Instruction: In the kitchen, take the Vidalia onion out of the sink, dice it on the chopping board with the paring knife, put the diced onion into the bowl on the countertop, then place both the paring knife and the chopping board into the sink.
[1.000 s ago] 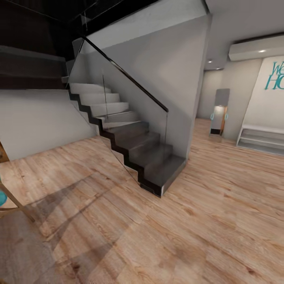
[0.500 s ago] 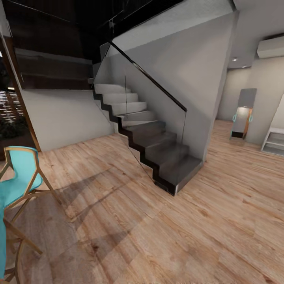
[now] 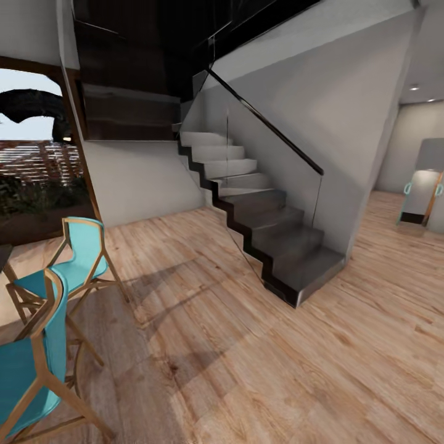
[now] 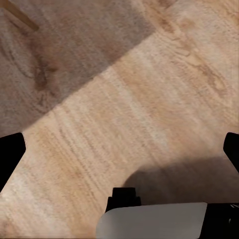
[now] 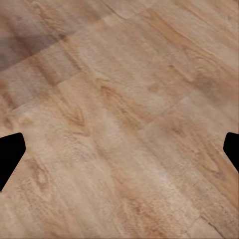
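The robot is out in an open hall rather than at any worktop: ahead of it a staircase [image 3: 271, 234] with dark treads and a glass balustrade climbs against a pale grey wall, and light wood floor [image 3: 259, 364] runs out in every direction. Two turquoise chairs [image 3: 49, 308] with thin wooden frames stand off to its left, in front of a big window [image 3: 34, 179] giving onto greenery, and a standing mirror [image 3: 422, 197] leans far off to the right. Both arms hang low with their cameras aimed at the boards. The left gripper [image 4: 119, 154] has its dark fingertips wide apart at the two edges of its wrist picture, with nothing but plank and a patch of shadow between them; a pale piece of the robot's own body sits close under it. The right gripper [image 5: 119, 154] is likewise spread, its tips set far apart and only bare floor beneath and between them. The onion, sink, board, knife and bowl are nowhere near either gripper; from here I cannot say where the kitchen lies. I'd judge this to be the travelling stage, before the first real step of lifting the onion from the sink. The next move calls for steering the base clear of the chairs and the bottom stair, and finding the dark cabinets and grey counter before an arm is raised.
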`<state>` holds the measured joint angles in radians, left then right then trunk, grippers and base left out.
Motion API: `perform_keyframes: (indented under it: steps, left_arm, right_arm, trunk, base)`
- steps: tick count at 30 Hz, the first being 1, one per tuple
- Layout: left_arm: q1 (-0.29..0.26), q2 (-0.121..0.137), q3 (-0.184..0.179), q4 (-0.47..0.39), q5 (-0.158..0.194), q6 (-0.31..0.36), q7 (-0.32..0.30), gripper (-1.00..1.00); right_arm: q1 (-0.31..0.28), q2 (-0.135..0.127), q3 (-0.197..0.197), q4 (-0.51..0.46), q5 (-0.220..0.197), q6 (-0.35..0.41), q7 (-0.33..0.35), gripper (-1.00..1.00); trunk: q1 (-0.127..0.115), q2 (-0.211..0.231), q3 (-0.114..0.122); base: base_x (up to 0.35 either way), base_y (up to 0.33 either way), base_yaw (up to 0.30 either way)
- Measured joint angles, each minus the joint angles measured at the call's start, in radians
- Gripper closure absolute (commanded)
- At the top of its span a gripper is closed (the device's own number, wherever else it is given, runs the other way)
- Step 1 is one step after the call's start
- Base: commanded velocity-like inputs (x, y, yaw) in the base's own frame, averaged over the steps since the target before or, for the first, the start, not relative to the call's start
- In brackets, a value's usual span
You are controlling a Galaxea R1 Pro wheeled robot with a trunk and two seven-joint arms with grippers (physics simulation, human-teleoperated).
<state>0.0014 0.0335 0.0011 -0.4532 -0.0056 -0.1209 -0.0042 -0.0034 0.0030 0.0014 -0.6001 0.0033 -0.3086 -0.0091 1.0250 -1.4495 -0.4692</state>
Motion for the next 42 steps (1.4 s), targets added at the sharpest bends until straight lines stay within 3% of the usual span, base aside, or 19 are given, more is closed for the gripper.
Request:
perform_keyframes:
  steps: [14,25,42]
  left_arm:
    - [0.000,0.000,0.000,0.000,0.001,0.000,0.000,-1.00]
    - [0.000,-0.001,0.000,0.000,0.001,0.000,0.000,-1.00]
    - [0.000,-0.001,0.000,0.000,0.002,0.000,0.000,-1.00]
  right_arm:
    - [0.000,0.000,0.000,0.000,0.000,0.000,0.000,-1.00]
    - [0.000,0.000,0.000,0.000,0.000,0.000,-0.001,-1.00]
    - [0.000,0.000,0.001,0.001,0.001,-0.001,-0.001,-1.00]
  trunk:
    - [0.000,0.000,0.000]
    - [0.001,0.000,0.000]
    - [0.000,0.000,0.000]
  base:
    - [-0.043,0.000,0.278]
    - [-0.299,0.033,0.278]
    - [-0.295,0.166,0.278]
